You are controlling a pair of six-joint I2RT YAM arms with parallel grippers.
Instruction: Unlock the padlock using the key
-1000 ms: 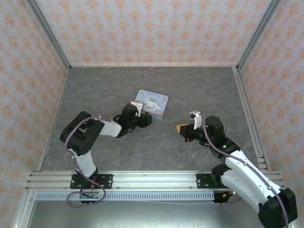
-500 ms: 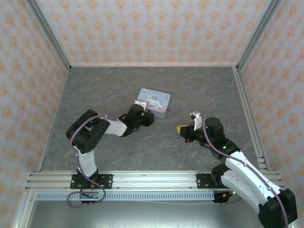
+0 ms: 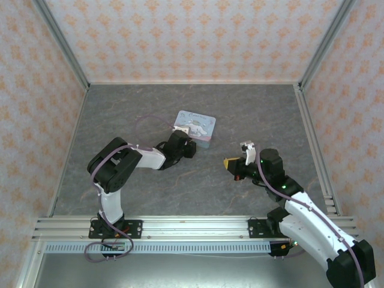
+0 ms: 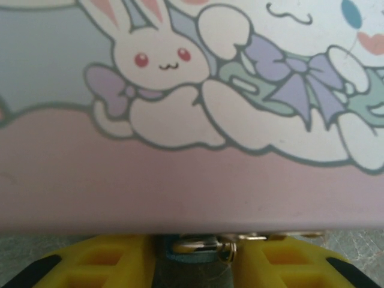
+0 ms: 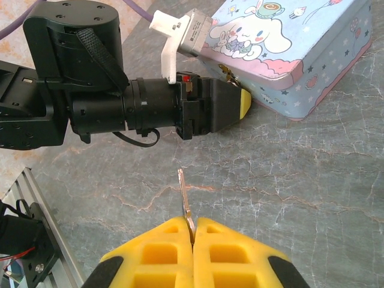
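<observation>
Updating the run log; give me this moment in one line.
left gripper: straddling padlock at cartoon tin, grip unclear | right gripper: shut on key

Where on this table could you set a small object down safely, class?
Bare table lies along the back wall behind the tin, in the far right corner, and at the near middle between the arm bases. Crowded: where the left gripper reaches the tin's near edge, with the right gripper, pinching the key, close by.
</observation>
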